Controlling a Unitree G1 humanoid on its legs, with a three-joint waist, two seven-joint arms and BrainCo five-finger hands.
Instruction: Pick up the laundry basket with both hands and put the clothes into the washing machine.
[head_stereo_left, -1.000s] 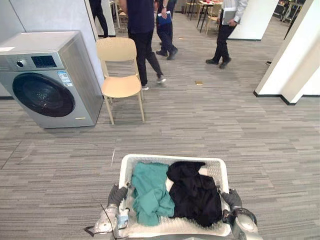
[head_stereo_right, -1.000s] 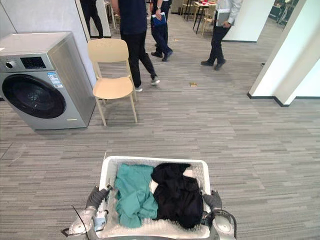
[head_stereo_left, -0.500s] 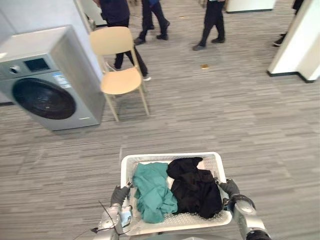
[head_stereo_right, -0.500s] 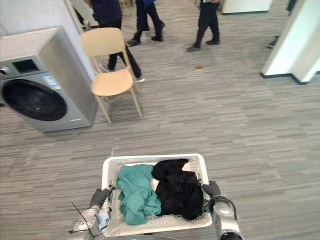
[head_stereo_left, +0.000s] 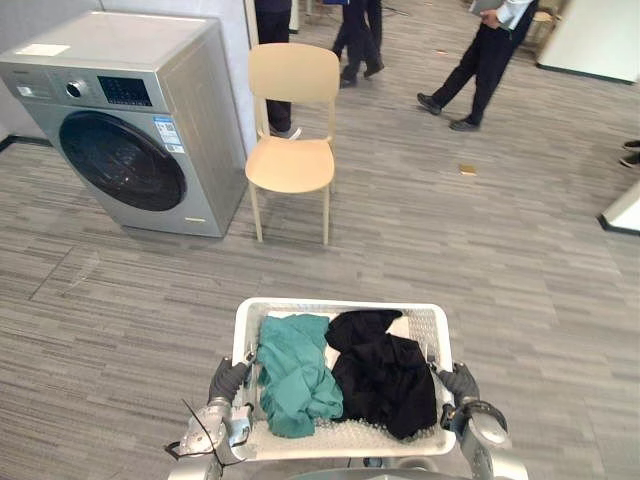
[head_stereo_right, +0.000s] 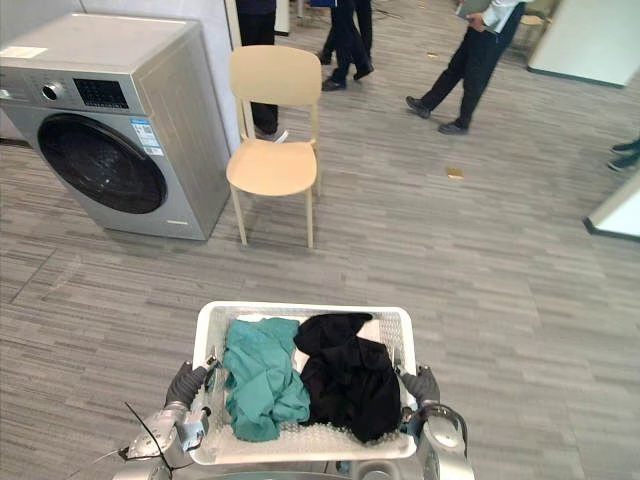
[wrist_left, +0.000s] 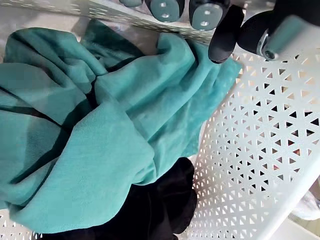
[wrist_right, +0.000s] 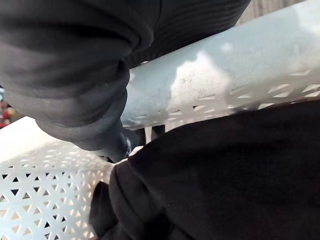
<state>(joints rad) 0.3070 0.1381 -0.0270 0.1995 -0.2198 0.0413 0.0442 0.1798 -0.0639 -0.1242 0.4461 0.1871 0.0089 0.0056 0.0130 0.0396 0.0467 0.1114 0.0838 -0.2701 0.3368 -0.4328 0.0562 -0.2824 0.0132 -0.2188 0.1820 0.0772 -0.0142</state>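
Grey floor (head_stereo_left: 480, 260) of narrow striped planks spreads across the open room. A pale beige chair (head_stereo_left: 292, 160) on slim legs stands on it, its back near a light wall (head_stereo_right: 214, 40). A white column foot (head_stereo_left: 628, 208) with dark skirting meets the right edge. People's legs (head_stereo_left: 478, 70) show farther back.
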